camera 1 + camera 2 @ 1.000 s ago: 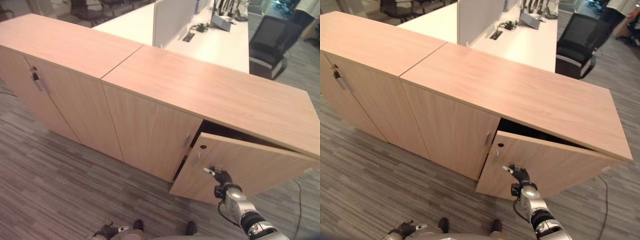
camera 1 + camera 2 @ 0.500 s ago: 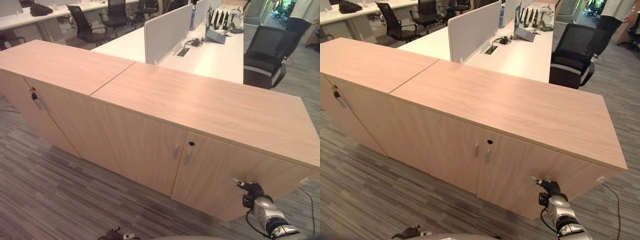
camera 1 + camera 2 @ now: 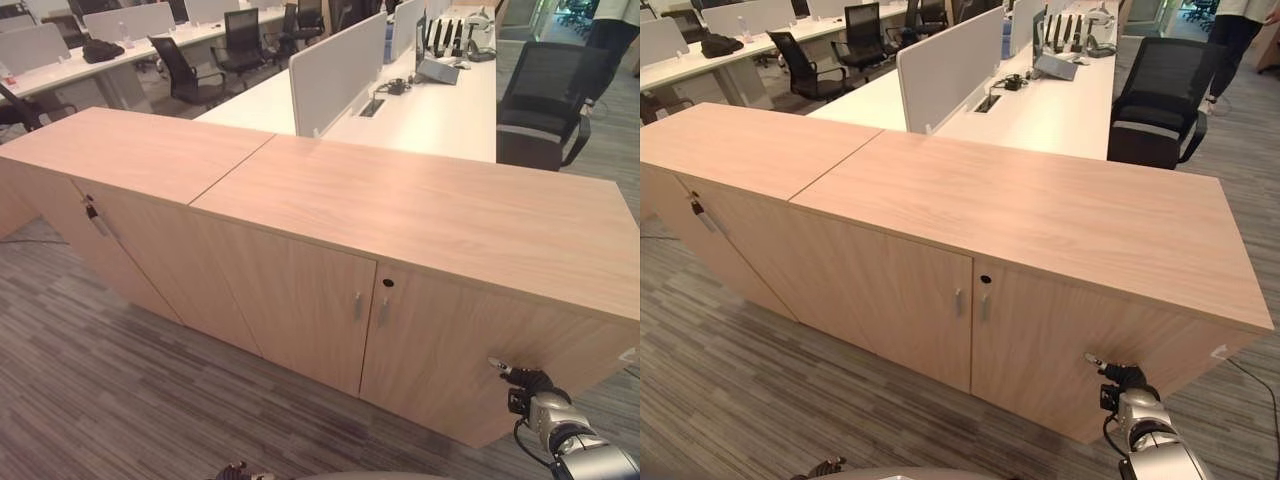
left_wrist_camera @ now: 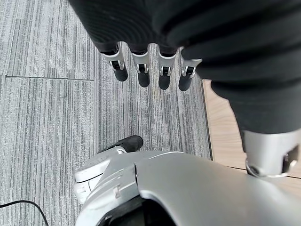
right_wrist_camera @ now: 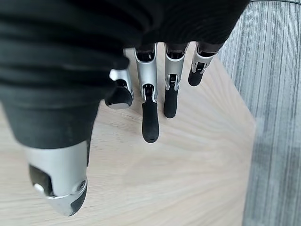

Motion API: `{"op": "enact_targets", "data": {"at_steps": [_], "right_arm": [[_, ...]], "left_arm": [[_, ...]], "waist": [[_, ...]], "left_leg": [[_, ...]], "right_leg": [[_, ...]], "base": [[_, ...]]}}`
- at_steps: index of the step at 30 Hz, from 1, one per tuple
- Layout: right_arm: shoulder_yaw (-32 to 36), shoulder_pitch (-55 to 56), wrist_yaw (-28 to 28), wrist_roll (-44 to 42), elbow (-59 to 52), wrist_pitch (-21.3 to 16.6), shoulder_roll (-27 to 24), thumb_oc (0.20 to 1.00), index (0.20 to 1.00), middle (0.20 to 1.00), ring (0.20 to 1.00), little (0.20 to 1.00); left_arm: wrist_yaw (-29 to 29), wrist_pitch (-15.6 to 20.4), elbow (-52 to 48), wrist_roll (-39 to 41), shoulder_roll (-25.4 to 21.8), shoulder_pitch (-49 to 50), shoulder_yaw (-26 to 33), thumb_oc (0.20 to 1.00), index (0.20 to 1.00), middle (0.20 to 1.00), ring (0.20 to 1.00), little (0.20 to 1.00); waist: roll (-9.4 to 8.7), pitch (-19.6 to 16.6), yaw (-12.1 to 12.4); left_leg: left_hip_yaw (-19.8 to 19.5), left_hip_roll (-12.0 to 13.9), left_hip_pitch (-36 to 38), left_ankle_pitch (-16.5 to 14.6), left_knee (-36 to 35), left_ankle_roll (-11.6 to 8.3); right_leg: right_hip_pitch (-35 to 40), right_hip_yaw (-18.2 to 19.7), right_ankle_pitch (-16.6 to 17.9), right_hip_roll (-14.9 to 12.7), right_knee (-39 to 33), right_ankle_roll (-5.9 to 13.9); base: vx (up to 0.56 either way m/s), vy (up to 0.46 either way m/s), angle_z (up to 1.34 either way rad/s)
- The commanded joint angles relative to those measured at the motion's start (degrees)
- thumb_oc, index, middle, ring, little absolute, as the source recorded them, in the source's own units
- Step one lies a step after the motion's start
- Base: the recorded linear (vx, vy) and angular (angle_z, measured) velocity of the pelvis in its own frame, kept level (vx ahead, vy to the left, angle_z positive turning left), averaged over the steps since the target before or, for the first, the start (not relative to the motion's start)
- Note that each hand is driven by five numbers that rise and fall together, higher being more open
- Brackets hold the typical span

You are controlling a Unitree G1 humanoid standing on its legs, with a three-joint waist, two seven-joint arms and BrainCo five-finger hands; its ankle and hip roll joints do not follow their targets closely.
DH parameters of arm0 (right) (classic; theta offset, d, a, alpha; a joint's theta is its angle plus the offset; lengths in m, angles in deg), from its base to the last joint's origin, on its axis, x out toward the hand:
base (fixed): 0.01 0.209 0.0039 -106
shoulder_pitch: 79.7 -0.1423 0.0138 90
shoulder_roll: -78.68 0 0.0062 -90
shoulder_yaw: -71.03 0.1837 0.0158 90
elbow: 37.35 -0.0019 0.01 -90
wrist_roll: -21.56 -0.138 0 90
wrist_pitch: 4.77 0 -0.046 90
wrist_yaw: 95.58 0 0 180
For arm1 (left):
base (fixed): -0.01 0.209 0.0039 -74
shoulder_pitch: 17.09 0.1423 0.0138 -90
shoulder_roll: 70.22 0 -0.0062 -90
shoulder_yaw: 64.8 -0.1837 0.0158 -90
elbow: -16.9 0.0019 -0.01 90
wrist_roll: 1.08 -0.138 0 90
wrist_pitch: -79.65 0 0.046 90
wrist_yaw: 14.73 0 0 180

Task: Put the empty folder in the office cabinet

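Observation:
The wooden office cabinet stands in front of me, its two doors flush and closed. The two small handles meet at the centre, with a keyhole above them. My right hand is low on the right door. Its straight fingers lie open against the wood. My left hand hangs by my side over the carpet, fingers straight and holding nothing.
A second matching cabinet adjoins on the left, with a key in its door. Behind are white desks with partitions, black office chairs and a person at the far right. Grey carpet covers the floor.
A second ago the right door stood ajar with my right hand on it. It has swung closed, and the hand moved right with it. The camera has also shifted.

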Motion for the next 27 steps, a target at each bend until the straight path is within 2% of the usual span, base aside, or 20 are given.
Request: {"op": "enact_targets", "data": {"at_steps": [1, 5, 9, 12, 18, 23, 27], "right_arm": [[2.5, -9.7, -0.4, -2.2, 0.6, -4.3, -1.0, 1.0, 1.0, 1.0, 1.0, 1.0], [1.6, -3.1, -1.6, -2.7, -5.3, -5.2, 4.0, 1.0, 1.0, 1.0, 1.0, 1.0], [0.6, 10.4, -2.8, -0.4, -15.9, -5.5, 10.2, 1.0, 1.0, 1.0, 1.0, 1.0], [-0.3, 17.6, -4.2, 0.1, -18.4, -5.3, 13.4, 1.0, 1.0, 1.0, 1.0, 1.0], [-2.3, 21.8, -5.6, 4.0, -11.6, -3.5, 16.5, 1.0, 1.0, 1.0, 1.0, 1.0], [-4.5, 19.9, -5.0, 12.1, -3.6, -3.1, 16.4, 1.0, 1.0, 1.0, 1.0, 1.0], [-5.0, 19.0, -5.0, 14.0, -0.8, -2.9, 15.9, 1.0, 1.0, 1.0, 1.0, 1.0]], "left_arm": [[0.6, 0.7, 3.9, 0.8, 0.8, -2.3, -3.4, 1.0, 1.0, 1.0, 1.0, 1.0], [0.3, 0.7, 4.4, 1.0, 1.5, -2.6, -1.9, 1.0, 1.0, 1.0, 1.0, 1.0], [-0.2, 0.5, 4.0, 1.6, 2.4, -2.7, 1.0, 1.0, 1.0, 1.0, 1.0, 1.0], [-0.6, 0.7, 3.1, 2.1, 2.8, -2.7, 2.0, 1.0, 1.0, 1.0, 1.0, 1.0], [0.1, 1.7, 0.4, 5.1, 2.5, -3.0, 2.6, 1.0, 1.0, 1.0, 1.0, 1.0], [0.4, 2.5, -0.2, 7.6, 1.9, -4.1, 2.8, 1.0, 1.0, 1.0, 1.0, 1.0], [0.8, 3.1, -1.1, 8.8, 1.4, -4.8, 2.7, 1.0, 1.0, 1.0, 1.0, 1.0]], "waist": [[-2.92, 2.1, 1.2], [-2.81, 2.2, 0.2], [-2.86, 2.0, -1.6], [-2.87, 1.9, -2.7], [-3.11, 2.0, -4.0], [-3.45, 2.4, -4.3], [-3.61, 2.6, -4.4]], "left_leg": [[0.5, -0.8, 1.4, -3.3, 0.7, -0.07], [0.7, -0.9, 1.4, -3.3, 0.7, 0.01], [0.8, -1.0, 1.1, -3.4, 0.7, -0.06], [1.2, -1.0, 1.0, -3.5, 0.7, -0.1], [2.3, -0.7, 1.3, -3.7, 0.7, -0.13], [4.2, -0.3, 2.4, -4.1, 0.7, -0.08], [5.1, -0.1, 3.3, -4.3, 0.7, -0.08]], "right_leg": [[3.8, -2.2, -4.4, -3.4, 1.3, 3.9], [3.6, -2.1, -4.4, -3.3, 1.4, 3.75], [2.9, -1.3, -4.1, -3.6, 1.4, 3.74], [2.4, -0.8, -3.9, -3.7, 1.4, 3.72], [1.6, 0.5, -3.5, -3.5, 1.4, 3.84], [1.3, 2.0, -3.2, -3.1, 1.4, 3.88], [1.5, 2.5, -3.2, -2.7, 1.3, 3.83]], "base": [[0.0, 0.0, 0.0], [0.0, 0.005, 0.01], [-0.02, 0.014, 0.07], [-0.01, 0.003, 0.01], [-0.01, -0.002, -0.14], [-0.02, -0.011, -0.21], [0.01, -0.007, -0.19]]}}
